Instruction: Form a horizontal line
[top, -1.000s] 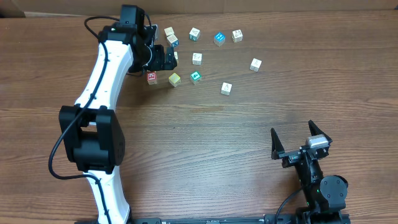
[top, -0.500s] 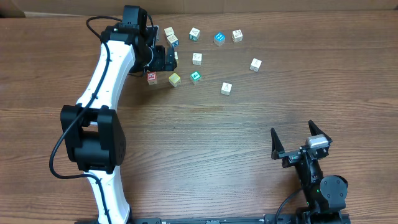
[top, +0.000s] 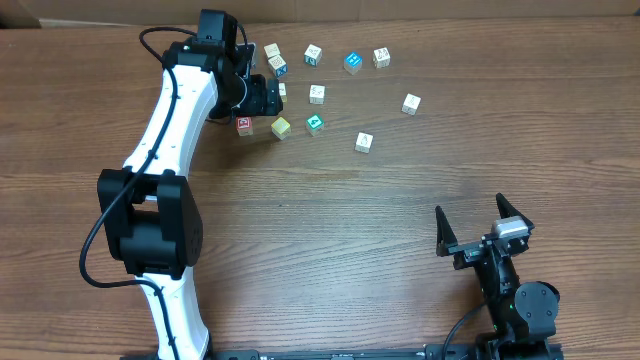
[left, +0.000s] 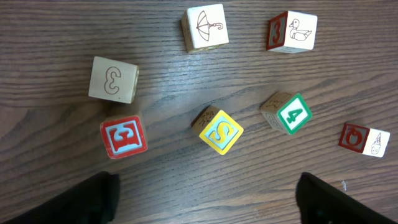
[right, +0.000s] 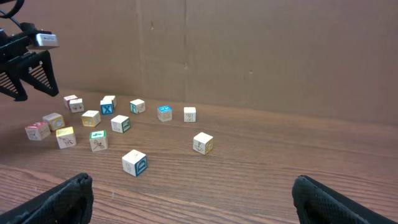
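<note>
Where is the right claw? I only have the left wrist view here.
Observer: The right claw sits open at the near right of the table, holding nothing.
Operator: Any cubes past my top edge?
Observer: Yes, a blue cube with a white X sits in the far group, close to the left arm.
Operator: Anything further right up there?
Observer: A light blue cube lies in that far row.

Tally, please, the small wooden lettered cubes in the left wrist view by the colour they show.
Small wooden cubes showing a red face: 3
Yellow-faced cube: 1
Green-faced cube: 1
Plain pale cubes: 2
Total: 7
</note>
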